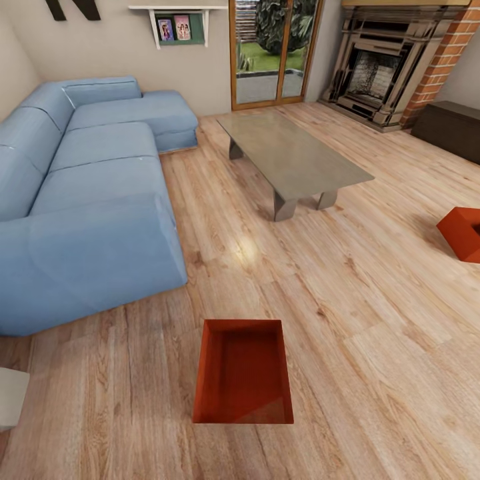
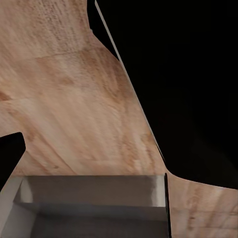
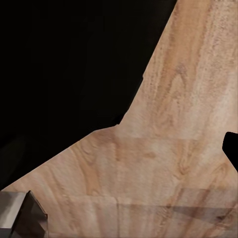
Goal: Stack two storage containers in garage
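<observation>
One red bin (image 1: 243, 380) sits near on the wood floor (image 1: 373, 373), the other (image 1: 463, 232) far right, cut by the frame edge. I cannot tell how the jaws of either arm stand. Probably the risk is a one-sided grasp tipping the near bin, or the base bumping the sofa (image 1: 87, 220).

Two red-orange storage bins: one (image 1: 243, 380) right of the blue corner sofa (image 1: 87, 200), another (image 1: 463, 233) farther right. One grey low table (image 1: 293, 157).

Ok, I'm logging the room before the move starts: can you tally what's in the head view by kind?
Red-orange storage containers: 2 (near one, far one cut by the frame edge)
Blue sofa: 1
Grey low table: 1
Brick fireplace: 1
Wall shelf: 1
Total: 6
</observation>
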Controlling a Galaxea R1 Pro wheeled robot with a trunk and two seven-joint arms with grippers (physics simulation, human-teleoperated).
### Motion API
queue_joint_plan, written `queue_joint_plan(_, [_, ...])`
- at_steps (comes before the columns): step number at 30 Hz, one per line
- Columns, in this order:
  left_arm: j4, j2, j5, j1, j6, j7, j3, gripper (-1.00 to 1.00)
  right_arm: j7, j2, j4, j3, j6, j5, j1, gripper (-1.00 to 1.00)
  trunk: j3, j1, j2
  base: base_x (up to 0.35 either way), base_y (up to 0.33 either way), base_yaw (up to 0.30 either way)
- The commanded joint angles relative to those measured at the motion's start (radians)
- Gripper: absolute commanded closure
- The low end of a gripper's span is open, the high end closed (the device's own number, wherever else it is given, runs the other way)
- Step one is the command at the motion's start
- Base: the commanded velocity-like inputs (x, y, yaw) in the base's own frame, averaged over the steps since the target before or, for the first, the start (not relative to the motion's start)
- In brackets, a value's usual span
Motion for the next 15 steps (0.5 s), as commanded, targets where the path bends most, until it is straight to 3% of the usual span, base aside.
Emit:
queue_joint_plan(1, [0.0,0.001,0.006,0.0,-0.002,0.001,0.001,-1.0,-0.002,0.0,0.003,0.007,-0.006,-0.002,-0.001,-1.0,-0.001,0.0,0.0,0.0,0.0,0.0])
queue_joint_plan(15, [0.001,-0.004,0.009,0.0,-0.002,0.001,0.002,-1.0,0.006,0.0,0.003,0.005,-0.005,-0.005,-0.001,-1.0,-0.001,0.0,0.0,0.0,0.0,0.0])
